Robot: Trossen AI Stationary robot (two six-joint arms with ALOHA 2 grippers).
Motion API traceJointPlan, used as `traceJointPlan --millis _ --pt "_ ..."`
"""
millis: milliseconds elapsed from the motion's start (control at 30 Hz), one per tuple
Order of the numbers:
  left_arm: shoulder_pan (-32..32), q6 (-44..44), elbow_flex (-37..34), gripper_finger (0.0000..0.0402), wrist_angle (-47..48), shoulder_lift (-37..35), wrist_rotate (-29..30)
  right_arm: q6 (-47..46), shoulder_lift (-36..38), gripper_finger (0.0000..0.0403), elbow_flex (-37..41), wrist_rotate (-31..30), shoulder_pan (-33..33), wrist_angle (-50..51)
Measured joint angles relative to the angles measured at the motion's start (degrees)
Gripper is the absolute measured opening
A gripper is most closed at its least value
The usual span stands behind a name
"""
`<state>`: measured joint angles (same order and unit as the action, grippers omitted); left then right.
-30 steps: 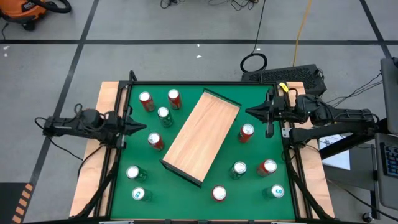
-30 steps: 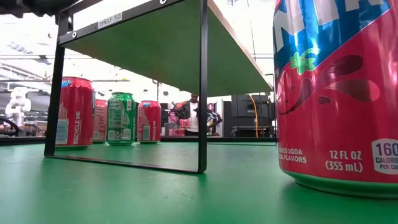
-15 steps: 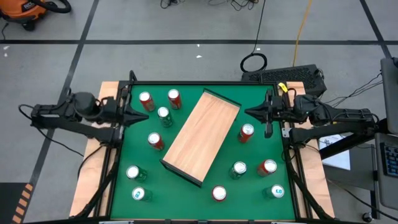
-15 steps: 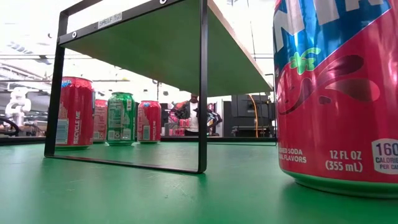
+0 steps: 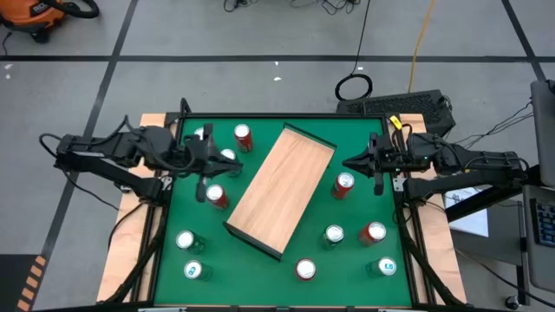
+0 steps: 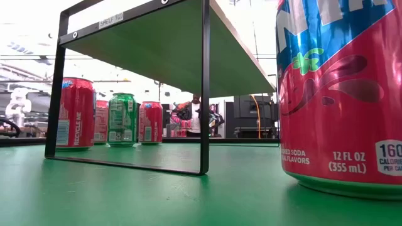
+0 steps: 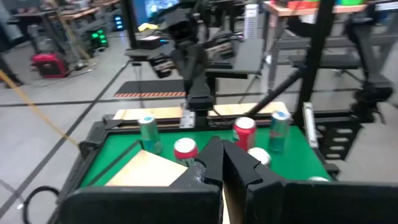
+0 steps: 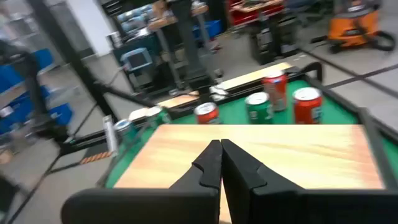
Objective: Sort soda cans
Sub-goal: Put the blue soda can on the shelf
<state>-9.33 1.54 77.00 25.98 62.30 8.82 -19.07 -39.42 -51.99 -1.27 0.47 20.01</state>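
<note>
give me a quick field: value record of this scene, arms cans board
left gripper: out over the table's left side among the cans, fingers shut, holding nothing
right gripper: at the table's right edge, fingers shut, holding nothing
soda cans: upright, scattered on both sides of the board, red and green/teal bodies, none grasped
wooden board: shelf top on a black frame, lying diagonally mid-table
table: green surface with a black rim
sorting: not begun, colours mixed on each side

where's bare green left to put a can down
Free mat: the far right corner between the wooden board and right gripper; also the near strip beside the board's low corner. Crowded: far left, where cans cluster under the left gripper.
</note>
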Motion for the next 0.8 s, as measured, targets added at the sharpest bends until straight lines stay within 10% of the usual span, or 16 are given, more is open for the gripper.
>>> traceJointPlan --millis 800 --pt "-3.88 -11.71 4.21 0.0000 -15.28 14.11 10.47 -6.79 -0.10 0.0000 -15.10 1.08 0.00 29.83"
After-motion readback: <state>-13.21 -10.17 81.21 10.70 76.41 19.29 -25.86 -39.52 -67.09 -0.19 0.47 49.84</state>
